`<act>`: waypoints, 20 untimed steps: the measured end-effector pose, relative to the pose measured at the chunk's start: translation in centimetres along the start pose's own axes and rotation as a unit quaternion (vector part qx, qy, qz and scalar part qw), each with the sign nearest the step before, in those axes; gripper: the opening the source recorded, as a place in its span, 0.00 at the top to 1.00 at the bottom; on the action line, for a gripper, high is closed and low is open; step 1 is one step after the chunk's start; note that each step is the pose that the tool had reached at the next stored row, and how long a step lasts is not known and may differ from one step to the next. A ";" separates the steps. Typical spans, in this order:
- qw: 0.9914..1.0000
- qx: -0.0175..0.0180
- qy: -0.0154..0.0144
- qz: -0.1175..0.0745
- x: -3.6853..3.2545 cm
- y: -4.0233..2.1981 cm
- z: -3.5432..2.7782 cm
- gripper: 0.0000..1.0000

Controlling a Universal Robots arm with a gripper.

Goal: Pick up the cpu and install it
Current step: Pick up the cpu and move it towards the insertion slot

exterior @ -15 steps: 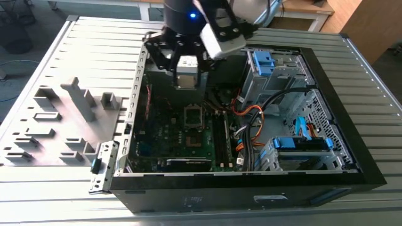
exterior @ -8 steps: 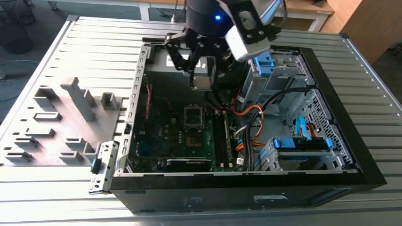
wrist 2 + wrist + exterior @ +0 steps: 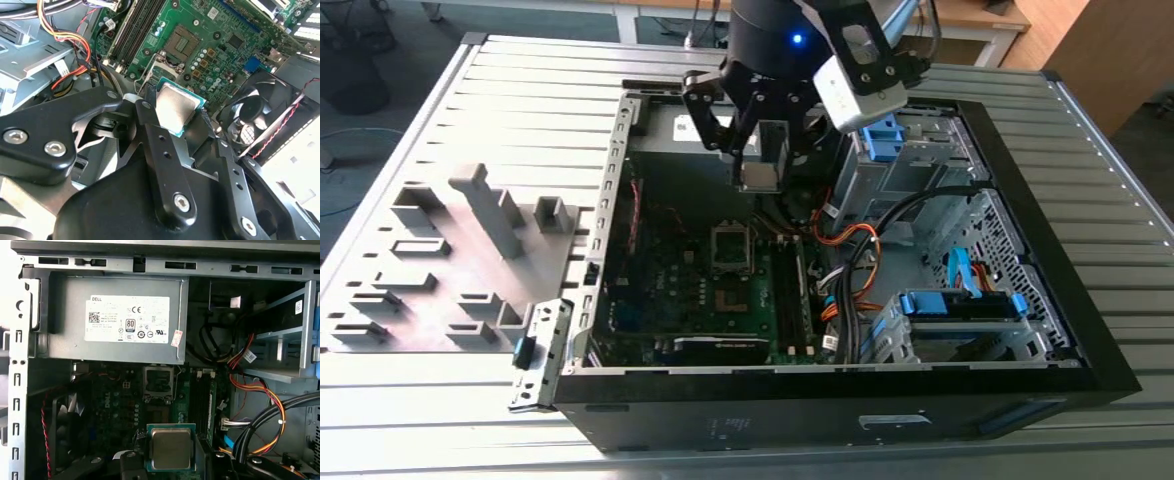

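One small flat square cpu (image 3: 176, 106), silver-grey metal on top with a thin green edge, was held pinched between the two black metal fingers (image 3: 150, 125) of the arm's black gripper (image 3: 758, 178), which were pressed against opposite edges of it. The chip was held flat, metal side up, clear of everything beneath it. In the exterior view the gripper was seen hanging over the open side of the large black computer case (image 3: 787, 400), towards the end of the case where the grey metal power supply box with a white label (image 3: 120, 315) was mounted. Inside the case, the green motherboard (image 3: 112, 405) was laid flat against the floor, and the square, metal-framed processor socket (image 3: 158, 382) was seen on it. How exactly the cpu was lined up over that socket could not be told. A round black cooling fan (image 3: 250, 117) was fixed against one wall of the case, and a bundle of orange, red and yellow wires (image 3: 260, 385) was run along the opposite side of the case, beside the grey metal drive bays (image 3: 287, 340). Outside the case, on the exterior view's left, a grey plastic fixture tray with upright blocks (image 3: 447, 285) was laid on the ribbed metal table (image 3: 400, 420).
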State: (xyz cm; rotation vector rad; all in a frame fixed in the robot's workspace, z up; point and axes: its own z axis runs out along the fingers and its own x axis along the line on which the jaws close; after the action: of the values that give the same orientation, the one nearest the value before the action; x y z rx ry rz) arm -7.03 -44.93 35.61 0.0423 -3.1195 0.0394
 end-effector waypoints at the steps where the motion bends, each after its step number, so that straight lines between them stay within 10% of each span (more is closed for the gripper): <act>1: 1.000 0.000 0.000 0.000 0.00 0.00 0.05 0.53; 20: 1.000 0.000 -0.001 0.000 -0.04 -0.99 3.07 0.53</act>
State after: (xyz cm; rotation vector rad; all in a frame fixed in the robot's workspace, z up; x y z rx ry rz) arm -7.02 -46.01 32.56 0.0424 -3.1214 0.0395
